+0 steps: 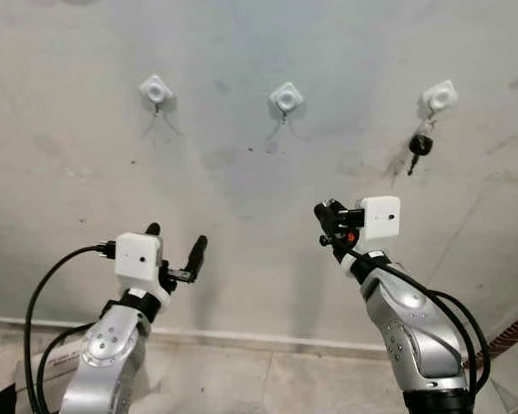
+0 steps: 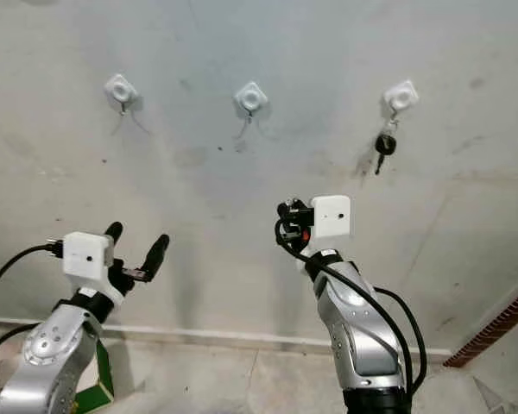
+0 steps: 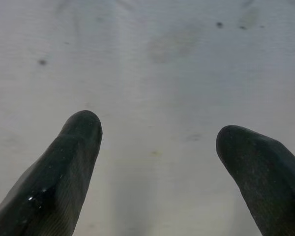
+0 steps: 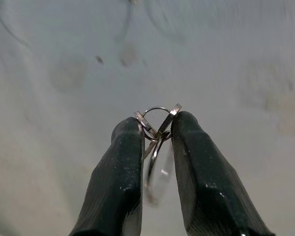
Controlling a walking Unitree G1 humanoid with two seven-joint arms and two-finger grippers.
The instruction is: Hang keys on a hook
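Right gripper (image 4: 155,130) pinches the key rings (image 4: 156,123) at its fingertips, low on the wall (image 1: 242,198), below the middle hook (image 1: 286,99). Left gripper (image 1: 174,250) spread, empty. Right hook (image 1: 439,97) already has a key (image 1: 420,147). Risk: thin tip grip, rings may twist or slip while reaching the hook.

No text, label, brand, number or sign can be read anywhere in these views

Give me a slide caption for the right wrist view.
Right gripper pinching key rings before a grey wall.
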